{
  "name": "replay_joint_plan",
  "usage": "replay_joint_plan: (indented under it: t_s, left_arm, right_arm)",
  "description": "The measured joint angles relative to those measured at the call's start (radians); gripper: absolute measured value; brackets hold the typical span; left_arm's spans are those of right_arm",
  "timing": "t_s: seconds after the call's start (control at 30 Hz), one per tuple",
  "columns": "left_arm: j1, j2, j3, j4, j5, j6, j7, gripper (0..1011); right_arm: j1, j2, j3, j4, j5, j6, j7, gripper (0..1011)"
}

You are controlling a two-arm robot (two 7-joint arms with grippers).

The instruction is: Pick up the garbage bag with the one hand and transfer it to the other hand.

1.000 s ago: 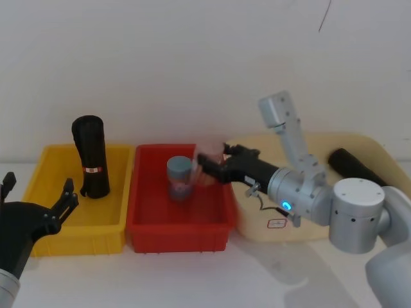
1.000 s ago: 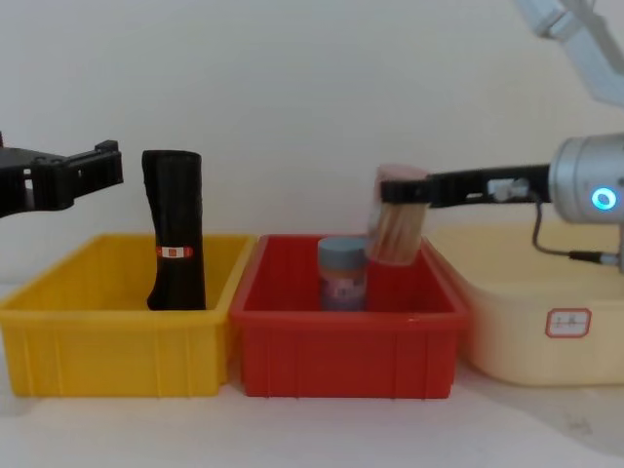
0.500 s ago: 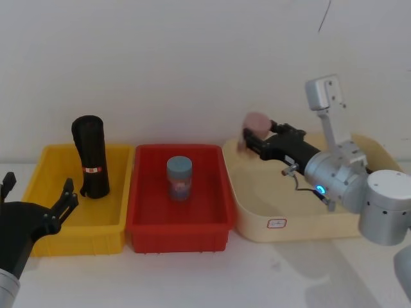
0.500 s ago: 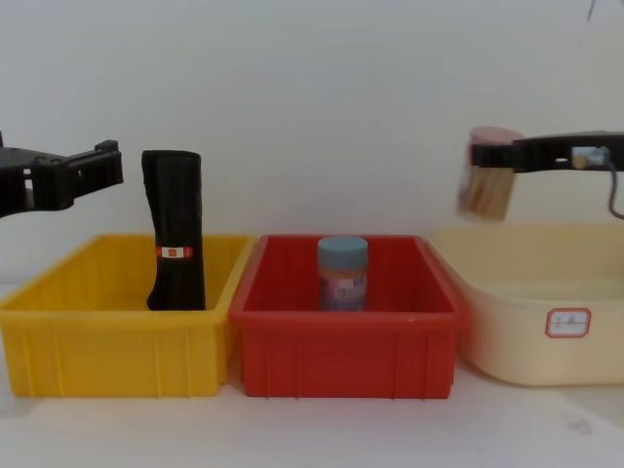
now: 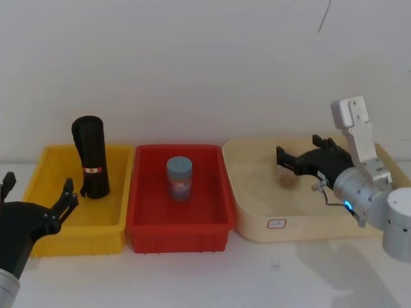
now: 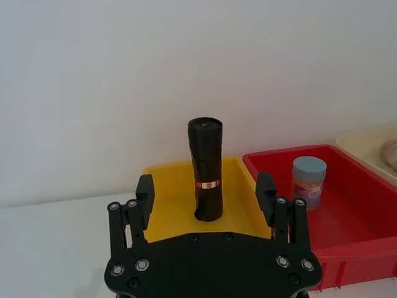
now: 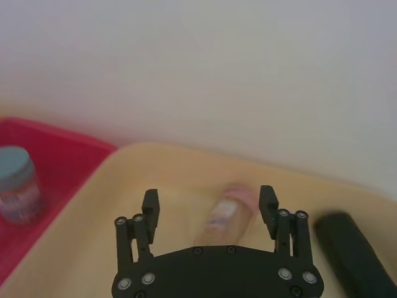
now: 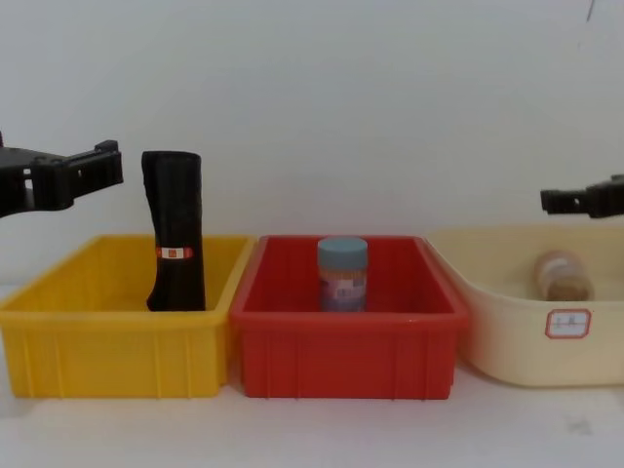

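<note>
We see the garbage bag (image 7: 356, 256) in the right wrist view cut off by the picture's edge, its far end out of sight. The jar (image 7: 224, 215) in the cream tub (image 7: 124, 186) is blurred. In the chest view the right tool (image 8: 585, 200) runs off the edge, as does the left tool (image 8: 60, 179).

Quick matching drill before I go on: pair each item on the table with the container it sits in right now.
Things:
1. banded black roll
2. blue-lidded jar
3. pink-capped jar
4. garbage bag

Places:
a. red bin
b. cream tub, lying beside the jar
c. yellow bin
d. cream tub, below the open right gripper

Pairs: 1-c, 2-a, 3-d, 4-b
</note>
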Motion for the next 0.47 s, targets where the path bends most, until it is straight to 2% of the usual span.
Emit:
replay_joint_plan:
  t_s: [0.1,0.2,0.47]
  left_arm:
    - [0.0,0.0,0.0,0.0,0.0,0.0,0.0,1000]
    - [0.0,0.0,0.0,0.0,0.0,0.0,0.0,1000]
    - [0.0,0.0,0.0,0.0,0.0,0.0,0.0,1000]
  right_arm:
    - [-0.02,0.007,0.006,-0.015,-0.004,0.007,-0.007,1000]
    - [-0.037,0.01,0.013,-0.033,-0.004,0.013,-0.01,1000]
    - [-0.114,0.003,0.045,-0.143,0.023,0.038,-0.022,1000]
